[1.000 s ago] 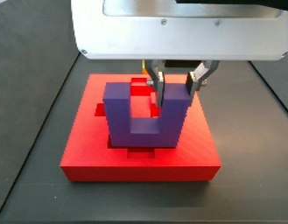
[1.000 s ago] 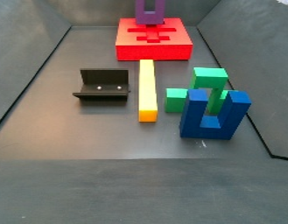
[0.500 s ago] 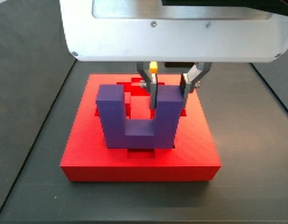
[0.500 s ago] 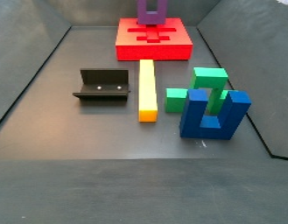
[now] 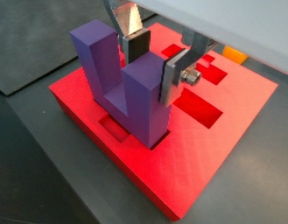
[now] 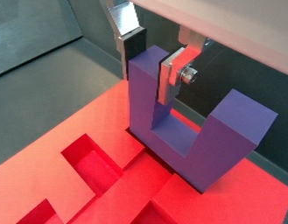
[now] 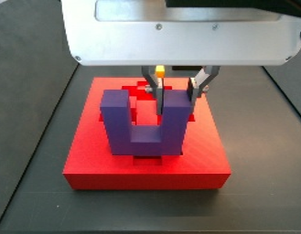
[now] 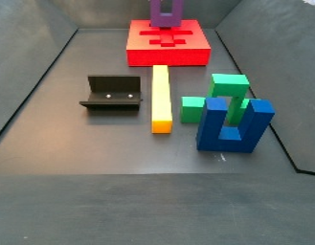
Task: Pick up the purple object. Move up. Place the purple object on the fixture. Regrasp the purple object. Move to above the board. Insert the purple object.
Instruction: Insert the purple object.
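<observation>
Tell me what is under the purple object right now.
The purple object stands upright, prongs up, on the red board, its base not yet seated in a recessed cut-out. The gripper straddles one prong. The cut-out floor beneath the base is covered.

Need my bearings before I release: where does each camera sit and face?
Both wrist views: on the arm, looking down at the end effector straddling a prong of the purple object standing on the board.
Side view: raised, near the board.
Side view: across the floor, past the fixture.
All four share the purple object.
</observation>
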{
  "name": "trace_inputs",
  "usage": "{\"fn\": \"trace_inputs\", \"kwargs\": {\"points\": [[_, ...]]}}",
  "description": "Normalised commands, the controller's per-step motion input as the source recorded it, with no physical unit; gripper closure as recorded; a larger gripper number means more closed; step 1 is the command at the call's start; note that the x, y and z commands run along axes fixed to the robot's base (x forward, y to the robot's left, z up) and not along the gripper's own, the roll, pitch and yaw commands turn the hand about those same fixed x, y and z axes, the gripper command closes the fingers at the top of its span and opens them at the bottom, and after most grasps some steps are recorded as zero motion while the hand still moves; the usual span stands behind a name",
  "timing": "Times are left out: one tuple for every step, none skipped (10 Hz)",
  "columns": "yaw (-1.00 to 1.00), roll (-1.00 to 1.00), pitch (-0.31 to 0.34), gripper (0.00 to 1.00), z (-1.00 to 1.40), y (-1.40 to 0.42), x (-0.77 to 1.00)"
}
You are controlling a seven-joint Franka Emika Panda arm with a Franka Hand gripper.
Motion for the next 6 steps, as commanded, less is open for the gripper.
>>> {"fn": "trace_inputs", "kwargs": {"points": [[0.0,-0.02,-0.069,1.0,-0.13,0.0,0.0],[0.0,-0.02,-0.07,1.0,-0.15,0.0,0.0],[0.0,0.0,-0.064,1.0,-0.17,0.0,0.0],[0.0,0.0,-0.034,1.0,-0.26,0.0,0.0],[0.0,0.09,0.0,1.0,-0.39,-0.01,0.0],[0.0,0.12,0.0,1.0,-0.44,-0.05,0.03]]}}
